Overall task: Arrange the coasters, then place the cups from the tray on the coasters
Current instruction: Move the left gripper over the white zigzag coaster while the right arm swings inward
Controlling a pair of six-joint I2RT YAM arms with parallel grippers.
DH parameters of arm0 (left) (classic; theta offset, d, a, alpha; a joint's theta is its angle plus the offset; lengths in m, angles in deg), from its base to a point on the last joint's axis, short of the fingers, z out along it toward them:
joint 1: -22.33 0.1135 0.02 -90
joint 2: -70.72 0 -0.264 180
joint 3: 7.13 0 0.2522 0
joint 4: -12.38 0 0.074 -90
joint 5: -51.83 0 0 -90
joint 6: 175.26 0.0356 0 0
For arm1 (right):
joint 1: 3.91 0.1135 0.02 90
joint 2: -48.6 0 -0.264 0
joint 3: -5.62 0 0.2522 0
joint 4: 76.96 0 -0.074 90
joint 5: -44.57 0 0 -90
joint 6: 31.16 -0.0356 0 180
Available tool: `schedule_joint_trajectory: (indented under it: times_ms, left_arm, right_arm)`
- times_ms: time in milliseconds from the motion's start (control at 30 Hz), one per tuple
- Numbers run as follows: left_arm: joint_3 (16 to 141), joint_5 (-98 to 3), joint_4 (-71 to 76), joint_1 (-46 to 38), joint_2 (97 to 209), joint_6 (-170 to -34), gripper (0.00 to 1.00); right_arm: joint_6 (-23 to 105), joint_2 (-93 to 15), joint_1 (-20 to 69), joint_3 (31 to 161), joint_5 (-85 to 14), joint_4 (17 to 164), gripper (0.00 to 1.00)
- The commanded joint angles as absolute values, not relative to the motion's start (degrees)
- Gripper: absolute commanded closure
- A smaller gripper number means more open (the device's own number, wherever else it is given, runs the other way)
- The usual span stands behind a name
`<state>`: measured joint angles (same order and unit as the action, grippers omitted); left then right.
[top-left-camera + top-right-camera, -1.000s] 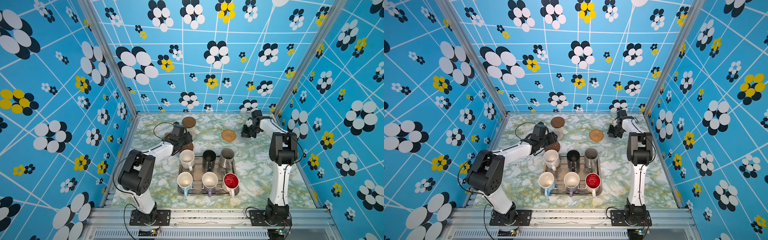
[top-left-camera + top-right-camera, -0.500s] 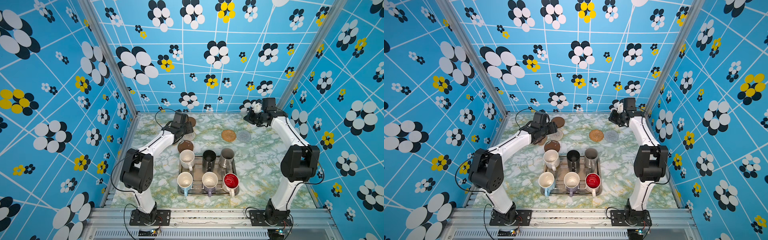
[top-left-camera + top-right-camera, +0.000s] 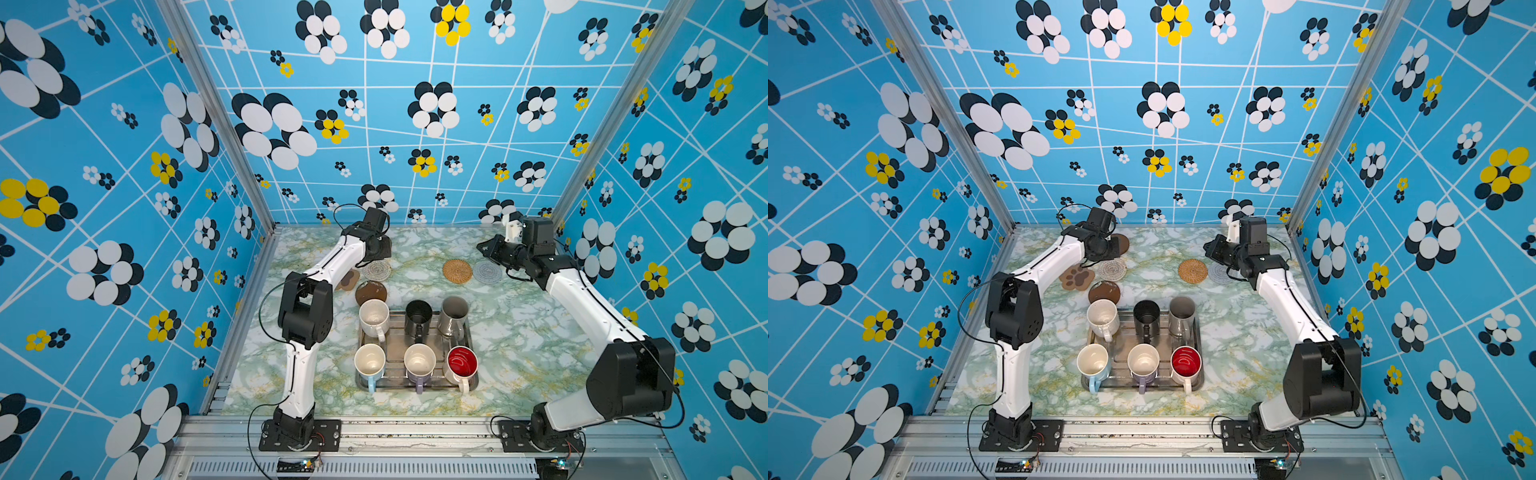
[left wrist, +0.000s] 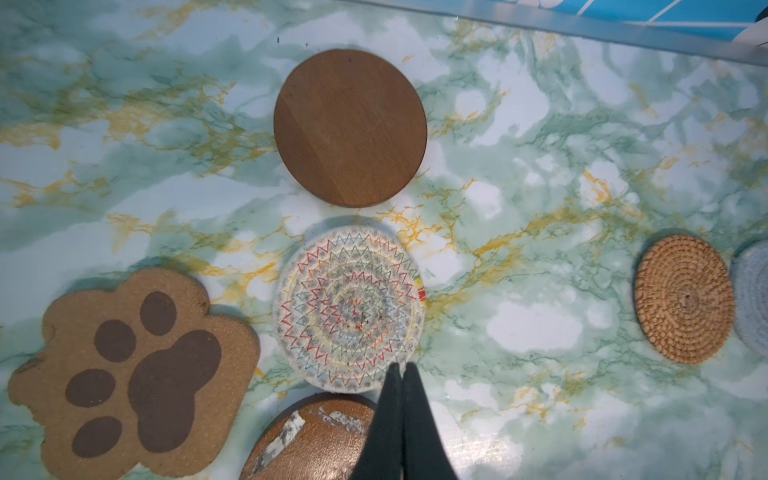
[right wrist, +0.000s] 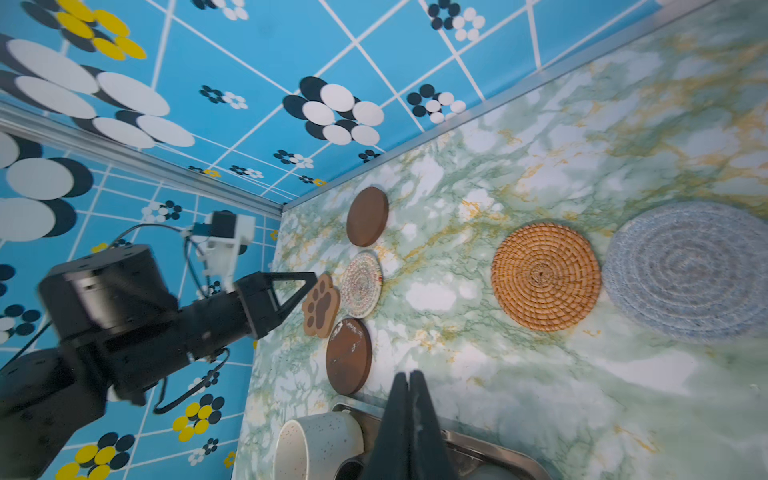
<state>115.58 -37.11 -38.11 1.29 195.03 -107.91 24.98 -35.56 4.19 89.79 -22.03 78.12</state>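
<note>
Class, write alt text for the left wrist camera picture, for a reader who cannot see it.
The left gripper, jaws shut and empty, points at the rim of a white crochet coaster on a green marbled table. Beside it lie a plain brown disc, a paw coaster and a scuffed brown disc; a rattan coaster and a grey coaster lie apart.

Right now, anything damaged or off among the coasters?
Yes: the brown disc nearest the tray has white scuffed patches, as if its surface is worn or peeling. Nothing else stands out.
</note>
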Motion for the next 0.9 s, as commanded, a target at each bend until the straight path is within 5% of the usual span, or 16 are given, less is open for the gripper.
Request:
schedule_joint_trajectory:
  times_ms: [0,867]
  left_arm:
    - [119.3,-36.6,-44.4,1.1,197.9,-106.8,1.0]
    - [124.0,-36.8,-45.6,1.2,210.2,-110.3,1.0]
  right_arm:
    - [21.8,-32.3,4.9,87.1,-22.8,83.8,1.0]
    - [21.9,-26.4,4.9,82.3,-21.8,86.1,1.0]
